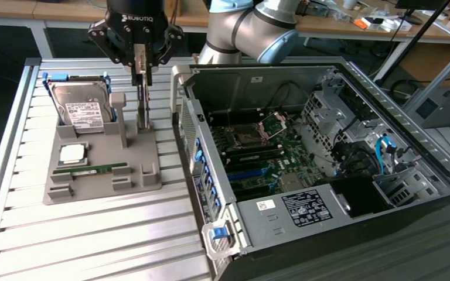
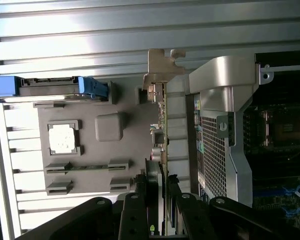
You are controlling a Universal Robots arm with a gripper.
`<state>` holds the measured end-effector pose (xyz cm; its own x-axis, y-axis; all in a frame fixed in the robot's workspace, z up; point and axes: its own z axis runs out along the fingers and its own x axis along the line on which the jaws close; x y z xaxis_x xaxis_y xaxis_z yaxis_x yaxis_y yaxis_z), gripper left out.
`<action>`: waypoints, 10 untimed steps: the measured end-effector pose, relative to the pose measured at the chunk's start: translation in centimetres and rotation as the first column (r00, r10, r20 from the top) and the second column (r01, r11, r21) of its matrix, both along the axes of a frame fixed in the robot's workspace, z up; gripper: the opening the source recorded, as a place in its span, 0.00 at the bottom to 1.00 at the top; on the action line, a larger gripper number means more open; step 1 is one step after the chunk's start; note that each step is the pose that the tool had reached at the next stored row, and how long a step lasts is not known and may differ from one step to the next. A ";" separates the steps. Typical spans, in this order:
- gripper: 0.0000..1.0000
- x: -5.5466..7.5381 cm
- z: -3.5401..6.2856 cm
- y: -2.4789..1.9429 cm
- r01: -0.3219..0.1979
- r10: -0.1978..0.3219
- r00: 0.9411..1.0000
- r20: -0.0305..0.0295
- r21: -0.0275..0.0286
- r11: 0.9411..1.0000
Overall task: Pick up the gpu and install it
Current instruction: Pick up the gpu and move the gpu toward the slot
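Note:
The gpu [image 1: 142, 96] stands on edge as a thin dark card, hanging straight down from my gripper [image 1: 140, 63]. My gripper is shut on the card's upper end. Its lower end sits at the grey holder [image 1: 135, 137], and I cannot tell whether it still touches the slot there. In the wrist view the gpu [image 2: 163, 125] runs edge-on away from my gripper [image 2: 157, 187]. Its silvery bracket [image 2: 159, 67] is at the far end, and a black finger [image 2: 139, 205] presses on each side of the card.
The grey holder also carries a silver hard drive [image 1: 80, 108], a CPU chip [image 1: 72, 154] and a green memory stick [image 1: 94, 170]. The open computer case [image 1: 209, 175] lies to the exterior view's right, with its motherboard [image 1: 260, 146] exposed. Its raised side wall [image 2: 225, 115] is close beside the card.

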<state>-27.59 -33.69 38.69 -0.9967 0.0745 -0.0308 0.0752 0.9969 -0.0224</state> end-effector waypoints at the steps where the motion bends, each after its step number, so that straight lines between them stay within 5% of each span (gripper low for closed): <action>1: 0.27 0.0 0.02 0.00 0.000 0.000 1.000 0.000 0.000 1.000; 10: 0.27 0.0 0.21 0.00 0.000 0.000 1.000 0.000 0.001 1.000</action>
